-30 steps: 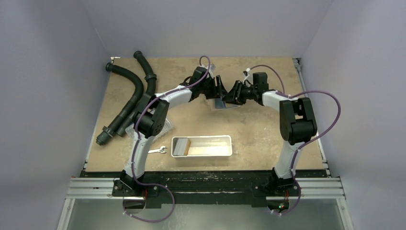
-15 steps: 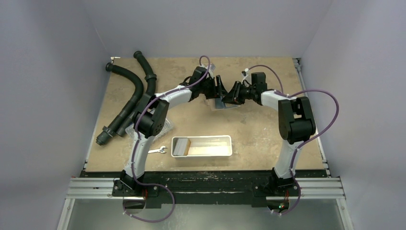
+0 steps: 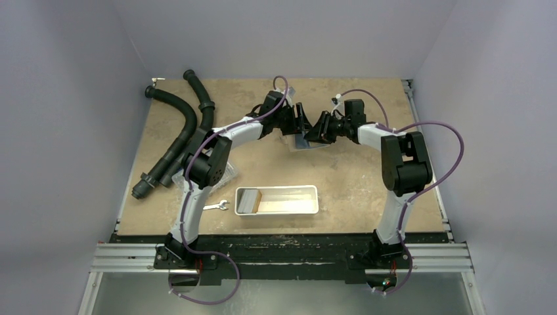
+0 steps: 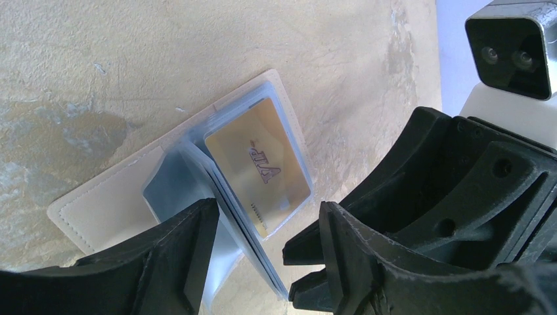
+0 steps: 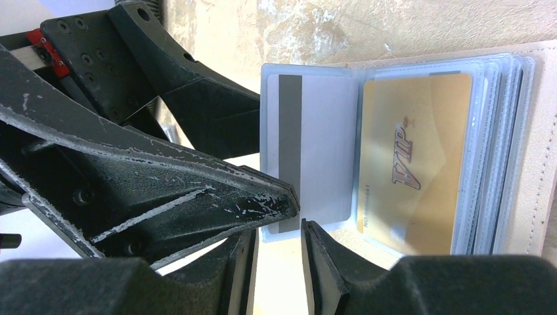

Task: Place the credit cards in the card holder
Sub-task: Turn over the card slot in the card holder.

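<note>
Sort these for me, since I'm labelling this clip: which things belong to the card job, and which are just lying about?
Job:
- holder
- gold card, in a sleeve
- striped card, in the raised sleeve

Lying about:
- hoses
- wrench
- tray, tan contents unclear
- clear box, partly behind the left arm

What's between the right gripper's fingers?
In the right wrist view, the right gripper has nothing between its fingers, which are apart at the lower edge of a white card with a grey stripe, sleeved in the beige card holder.
</note>
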Robot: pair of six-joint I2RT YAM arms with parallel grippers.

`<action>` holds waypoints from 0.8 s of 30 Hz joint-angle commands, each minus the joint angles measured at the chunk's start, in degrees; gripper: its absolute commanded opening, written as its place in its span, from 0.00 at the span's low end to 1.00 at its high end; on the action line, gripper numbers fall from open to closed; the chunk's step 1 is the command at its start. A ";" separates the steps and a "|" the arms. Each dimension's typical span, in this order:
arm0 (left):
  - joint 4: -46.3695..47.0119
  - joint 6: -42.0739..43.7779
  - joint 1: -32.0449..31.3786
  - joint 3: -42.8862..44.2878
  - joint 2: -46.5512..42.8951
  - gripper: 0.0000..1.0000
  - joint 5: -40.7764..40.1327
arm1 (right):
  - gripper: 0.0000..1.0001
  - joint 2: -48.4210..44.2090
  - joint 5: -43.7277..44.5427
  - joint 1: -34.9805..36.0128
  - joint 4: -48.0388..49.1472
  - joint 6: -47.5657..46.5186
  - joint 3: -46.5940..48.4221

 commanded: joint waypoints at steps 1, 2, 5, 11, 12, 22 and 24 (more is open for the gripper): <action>2.12 -0.66 -0.11 1.91 -1.47 0.62 1.57 | 0.38 -0.38 -0.98 0.53 2.47 -0.46 2.35; 2.12 -0.67 -0.15 1.95 -1.55 0.62 1.58 | 0.38 -0.32 -0.89 0.58 2.38 -0.43 2.40; 2.21 -0.68 -0.16 1.95 -1.47 0.62 1.66 | 0.38 0.10 -0.74 0.82 2.44 -0.30 2.59; 2.29 -0.73 -0.16 2.01 -1.56 0.62 1.82 | 0.38 0.78 0.76 1.33 1.13 -0.90 3.63; 2.29 -0.72 -0.16 2.02 -1.56 0.62 1.84 | 0.38 0.90 0.89 1.28 0.96 -0.99 3.78; 2.14 -0.68 -0.16 2.16 -1.47 0.63 1.99 | 0.24 0.57 2.52 1.34 -0.29 -1.53 3.71; 1.99 -0.56 -0.11 2.17 -1.54 0.63 2.02 | 0.23 0.16 3.29 1.31 -0.59 -1.81 3.49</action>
